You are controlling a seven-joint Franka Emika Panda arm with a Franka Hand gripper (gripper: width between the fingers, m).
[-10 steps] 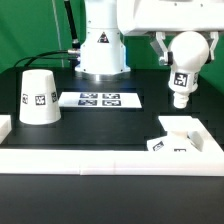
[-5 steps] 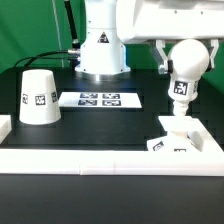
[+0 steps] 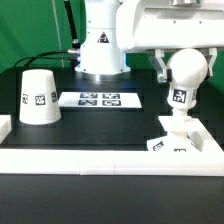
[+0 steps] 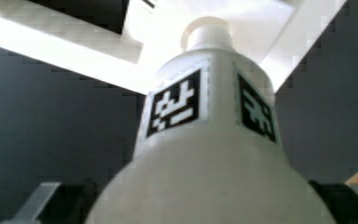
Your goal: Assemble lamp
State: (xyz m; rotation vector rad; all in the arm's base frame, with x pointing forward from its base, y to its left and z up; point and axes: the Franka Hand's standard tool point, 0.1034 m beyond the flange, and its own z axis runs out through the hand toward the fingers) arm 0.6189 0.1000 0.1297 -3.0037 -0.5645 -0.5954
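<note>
Over the exterior view's right part of the black tabletop [image 3: 60,135]: white plastic bulb [image 3: 180,96], round head up, narrower neck down, hanging upright. A black-and-white square tag on the neck faces the exterior camera. The wrist view shows two such tags on adjoining sides of the neck.

Two-finger gripper [image 3: 186,70] is clamped on the round head. One dark finger [image 3: 160,66] shows on the exterior view's left side of the head; the other is mostly hidden. In the wrist view, grey pads [image 4: 41,200] sit at either side of the bulb's wide part.

Directly below the neck: flat square white plastic base [image 3: 190,138], lying on the tabletop, tags along its near edge. The neck's lower end meets the raised middle of the base. Touching or just above, cannot tell; it is white on white.

Well apart, toward the exterior view's left: white plastic truncated-cone shade [image 3: 38,97], standing wide end down, one tag toward the camera.

Between shade and base, farther back: thin flat white marker board [image 3: 100,99] with two rows of tags, flat on the tabletop. Behind it is the big white pedestal of the robot arm [image 3: 103,45].

Low white raised border [image 3: 100,160] runs along the near edge, with the base just behind it.
</note>
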